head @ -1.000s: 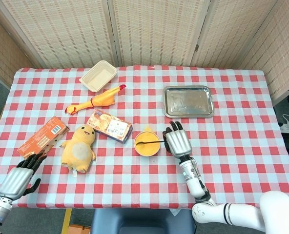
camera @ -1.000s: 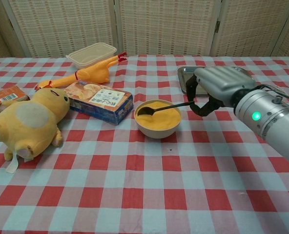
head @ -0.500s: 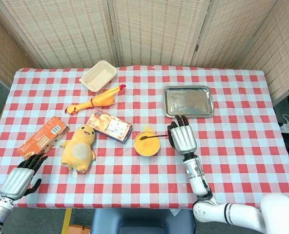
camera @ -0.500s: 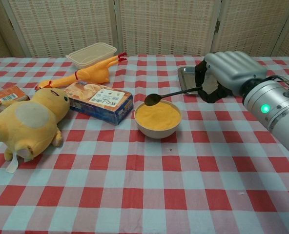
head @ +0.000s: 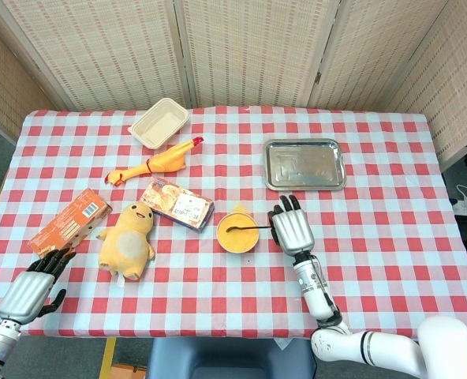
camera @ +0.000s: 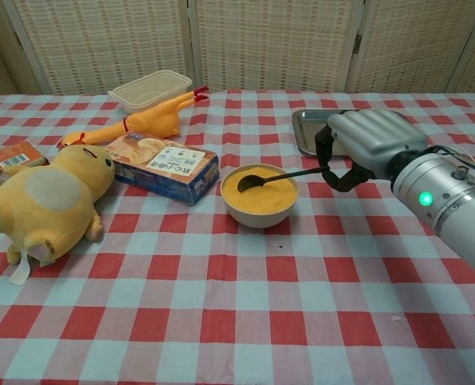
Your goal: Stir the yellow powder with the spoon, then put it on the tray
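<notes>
Lowered again since half a second ago, the spoon [camera: 279,175] dips its tip into the yellow powder [camera: 261,191], handle pinched by the right hand [camera: 366,146] beside the bowl [camera: 259,210]. Left hand [head: 30,290], far from the bowl, seems loosely curled, empty.

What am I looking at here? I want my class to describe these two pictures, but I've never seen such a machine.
It is a two-armed robot with metal hands at a table with a red-checked cloth. One picture looks down from its head, the other forward from its chest. Its right hand holds a dark long-handled spoon, bowl end dipped in the cream bowl of yellow powder. The left hand holds nothing, at the table's edge. Behind lies a shiny metal tray; left are a yellow plush toy, a rubber chicken and boxes.
</notes>
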Robot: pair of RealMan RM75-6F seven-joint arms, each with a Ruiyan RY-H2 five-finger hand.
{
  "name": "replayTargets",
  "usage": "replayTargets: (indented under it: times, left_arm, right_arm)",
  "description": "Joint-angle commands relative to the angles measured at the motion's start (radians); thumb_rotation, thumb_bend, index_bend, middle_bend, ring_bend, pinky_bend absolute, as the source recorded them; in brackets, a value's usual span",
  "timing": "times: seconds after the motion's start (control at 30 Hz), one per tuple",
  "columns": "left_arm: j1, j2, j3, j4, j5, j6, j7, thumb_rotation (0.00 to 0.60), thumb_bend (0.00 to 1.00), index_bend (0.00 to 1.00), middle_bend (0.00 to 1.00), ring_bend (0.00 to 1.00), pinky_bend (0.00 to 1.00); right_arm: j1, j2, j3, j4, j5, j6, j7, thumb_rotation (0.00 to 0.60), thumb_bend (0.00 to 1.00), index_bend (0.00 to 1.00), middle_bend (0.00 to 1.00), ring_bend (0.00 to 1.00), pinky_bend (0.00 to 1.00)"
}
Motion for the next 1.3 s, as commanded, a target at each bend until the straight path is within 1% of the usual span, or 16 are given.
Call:
replayTargets:
  times: [0.03,0.17,0.33,0.43,0.53,0.67,0.73,0.9,1.17,1.3]
  left_arm:
    - [0.002,0.000,0.001,-0.001,0.001,0.003,0.001,0.600,0.49,0.00,0.00,0.00,0.20]
    - [0.004,0.001,0.001,-0.005,0.006,0.009,0.005,0.600,0.49,0.00,0.00,0.00,0.20]
    - [0.006,0.000,0.004,-0.005,0.010,0.013,0.007,0.600,0.49,0.00,0.00,0.00,0.20]
    - [0.007,0.000,0.003,-0.004,0.009,0.013,0.007,0.600,0.49,0.00,0.00,0.00,0.20]
    - [0.007,-0.001,0.003,-0.003,0.008,0.013,0.007,0.600,0.49,0.00,0.00,0.00,0.20]
    - [0.006,-0.002,0.002,-0.003,0.008,0.011,0.008,0.600,0.49,0.00,0.00,0.00,0.20]
    - [0.006,-0.002,0.003,-0.004,0.009,0.012,0.008,0.600,0.49,0.00,0.00,0.00,0.20]
    - [0.008,0.000,0.003,-0.003,0.010,0.015,0.004,0.600,0.49,0.00,0.00,0.00,0.20]
    - [0.004,0.002,0.001,0.003,0.005,0.008,-0.008,0.600,0.49,0.00,0.00,0.00,0.20]
    - [0.005,0.002,0.000,0.003,0.005,0.008,-0.009,0.600,0.49,0.00,0.00,0.00,0.20]
  right_arm:
    - [-0.018,0.035,0.006,-0.062,0.022,-0.012,0.010,0.600,0.56,1.00,0.41,0.13,0.15]
    - [-0.027,0.065,0.014,-0.111,0.032,-0.010,0.010,0.600,0.56,1.00,0.41,0.13,0.15]
    - [-0.036,0.062,0.011,-0.099,-0.023,0.034,0.023,0.600,0.56,1.00,0.41,0.13,0.15]
    - [-0.045,0.067,0.002,-0.106,-0.050,0.045,0.039,0.600,0.56,1.00,0.42,0.14,0.15]
    - [-0.059,0.080,-0.020,-0.125,-0.076,0.054,0.041,0.600,0.56,1.00,0.42,0.14,0.15]
    - [-0.069,0.084,-0.038,-0.135,-0.074,0.046,0.020,0.600,0.56,1.00,0.42,0.14,0.15]
    - [-0.068,0.078,-0.037,-0.130,-0.064,0.036,0.014,0.600,0.56,1.00,0.42,0.14,0.15]
    - [-0.060,0.039,-0.021,-0.084,-0.046,0.026,-0.003,0.600,0.56,1.00,0.42,0.14,0.15]
    - [-0.029,-0.067,0.038,0.053,-0.026,0.056,-0.057,0.600,0.56,1.00,0.42,0.16,0.16]
    - [-0.024,-0.083,0.051,0.081,-0.028,0.054,-0.045,0.600,0.56,1.00,0.42,0.16,0.15]
